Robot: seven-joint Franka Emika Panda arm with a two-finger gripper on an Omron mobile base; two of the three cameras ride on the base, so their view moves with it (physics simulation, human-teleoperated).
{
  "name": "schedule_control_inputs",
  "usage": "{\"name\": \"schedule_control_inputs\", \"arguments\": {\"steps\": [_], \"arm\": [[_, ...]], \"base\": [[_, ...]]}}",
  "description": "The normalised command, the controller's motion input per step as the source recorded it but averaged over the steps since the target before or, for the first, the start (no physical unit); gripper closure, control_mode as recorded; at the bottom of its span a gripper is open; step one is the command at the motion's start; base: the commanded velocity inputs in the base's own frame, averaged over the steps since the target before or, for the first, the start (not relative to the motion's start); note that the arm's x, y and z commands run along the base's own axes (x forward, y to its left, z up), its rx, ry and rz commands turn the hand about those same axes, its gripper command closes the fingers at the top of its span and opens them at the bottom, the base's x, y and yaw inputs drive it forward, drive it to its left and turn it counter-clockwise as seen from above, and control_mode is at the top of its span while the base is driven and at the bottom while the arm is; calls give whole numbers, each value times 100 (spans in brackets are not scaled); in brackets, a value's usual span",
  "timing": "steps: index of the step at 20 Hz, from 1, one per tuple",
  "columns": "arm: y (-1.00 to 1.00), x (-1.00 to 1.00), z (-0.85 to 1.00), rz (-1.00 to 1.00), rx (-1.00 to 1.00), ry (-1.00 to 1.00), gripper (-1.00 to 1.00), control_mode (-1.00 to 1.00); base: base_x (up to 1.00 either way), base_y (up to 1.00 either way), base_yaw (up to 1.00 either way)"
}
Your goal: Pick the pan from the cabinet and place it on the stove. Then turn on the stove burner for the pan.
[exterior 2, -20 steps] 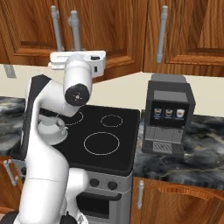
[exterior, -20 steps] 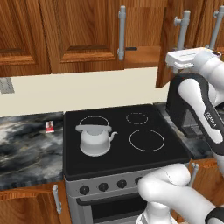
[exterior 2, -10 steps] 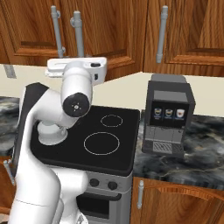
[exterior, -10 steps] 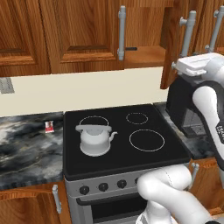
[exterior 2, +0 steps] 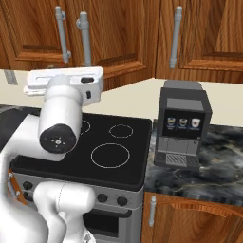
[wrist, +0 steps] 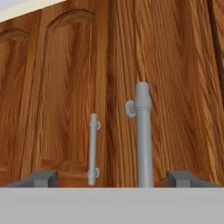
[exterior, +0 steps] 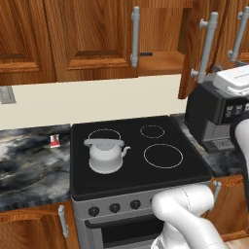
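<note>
The cabinet (exterior: 97, 39) hangs above the stove (exterior: 136, 165), and its right door (exterior: 192, 48) stands swung out. On the shelf inside, a thin dark handle of the pan (exterior: 146, 54) pokes into sight; the pan's body is hidden behind the left door. My gripper (wrist: 114, 179) is open. Its fingertips (wrist: 41, 178) stand wide apart, with a grey bar door handle (wrist: 143, 135) rising between them, untouched. My white hand (exterior: 236, 80) hovers right of the open door. A mid-sized stove burner ring (exterior: 92, 133) shows behind the kettle.
A white kettle (exterior: 104, 155) sits on the left of the cooktop. A black coffee machine (exterior 2: 182, 126) stands on the marble counter (exterior 2: 213, 166) to the right. Black knobs (exterior: 115, 208) line the stove front. My arm (exterior 2: 59, 123) rises before the stove.
The jaws went from shut to wide open, letting go of the door handle. My hand drew back to the right, and the right cabinet door swung further out.
</note>
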Motion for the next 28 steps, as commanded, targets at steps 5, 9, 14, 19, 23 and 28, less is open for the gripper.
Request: {"name": "schedule_control_inputs", "arguments": {"steps": [5, 9, 14, 19, 23, 28], "arm": [[51, -48, 36, -7, -8, 1, -100, -100], [71, -3, 6, -17, -16, 10, -100, -100], [80, 16, -9, -23, -28, 21, -100, -100], [56, 44, -16, -19, -34, 23, -100, -100], [16, 59, -18, -19, -32, 16, -100, -100], [1, 65, -22, -16, -27, 14, -100, -100]], "base": [[0, 0, 0], [0, 0, 0], [0, 0, 0], [0, 0, 0], [0, 0, 0], [0, 0, 0]]}}
